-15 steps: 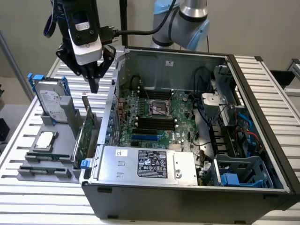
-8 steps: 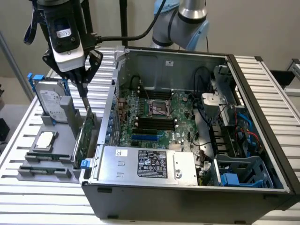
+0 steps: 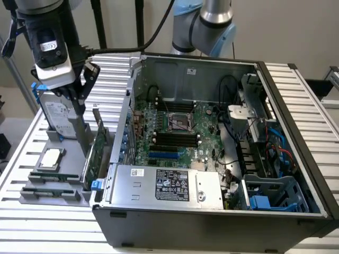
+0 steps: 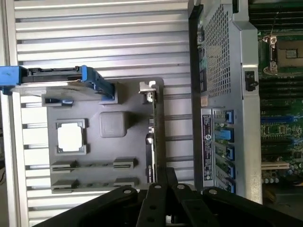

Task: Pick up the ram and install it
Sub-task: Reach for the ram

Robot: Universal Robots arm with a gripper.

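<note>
Tool (image 3: 79, 106) hangs well above ram (image 3: 52, 178) in tray (image 3: 79, 197).

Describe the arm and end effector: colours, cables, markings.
The arm has silver joints with light-blue caps. A white-grey module with a label sits at the wrist; a black cable trails from it. The end effector is black linkage bars with silver pivot pins.

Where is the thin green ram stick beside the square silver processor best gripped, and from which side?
Grip the thin green ram stick by the middle of its upper long edge, straight down from above, pinching its two flat faces. It stands on edge in the grey holder, ends seated in end blocks, so only that edge is free.
</note>
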